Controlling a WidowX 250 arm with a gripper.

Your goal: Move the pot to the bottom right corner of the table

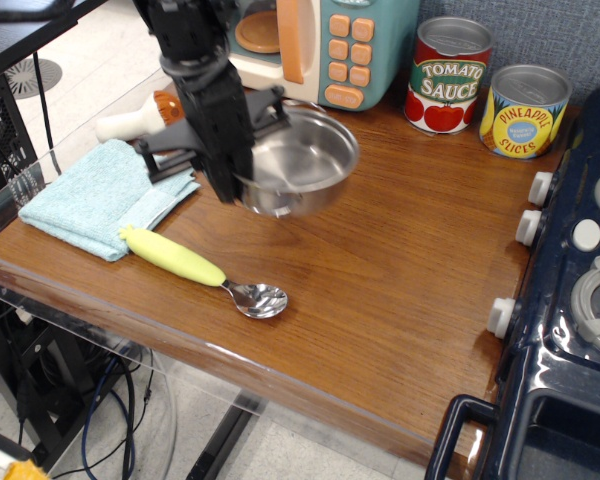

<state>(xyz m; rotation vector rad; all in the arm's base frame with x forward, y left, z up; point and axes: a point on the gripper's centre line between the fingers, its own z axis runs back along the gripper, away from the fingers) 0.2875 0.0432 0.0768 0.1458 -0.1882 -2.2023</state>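
Right now my end effector (242, 185) is pinched tight on the left rim of the pot (302, 165), and the pot hangs in the air over the middle-left of the desk (400, 270), a bit tipped.

I think the pot could slip, because I hold it only by one thin edge and the metal is smooth and shiny. If it tips more, it may fall and bang on the wood. It could also land on the spoon (206, 269), which lies just below and in front of it.

On the way to the near right corner, I could bump the stove (570, 300) if I swing too far right. Its white knobs stick out over that side.

The pot is round, shallow and silver, like a mirror inside. The desk is brown wood, smooth and glossy, with a clear plastic rim. The spoon has a soft-looking yellow handle. The cloth (100, 195) is blue and fluffy. Two round tins (490, 90) with paper labels stand at the back.
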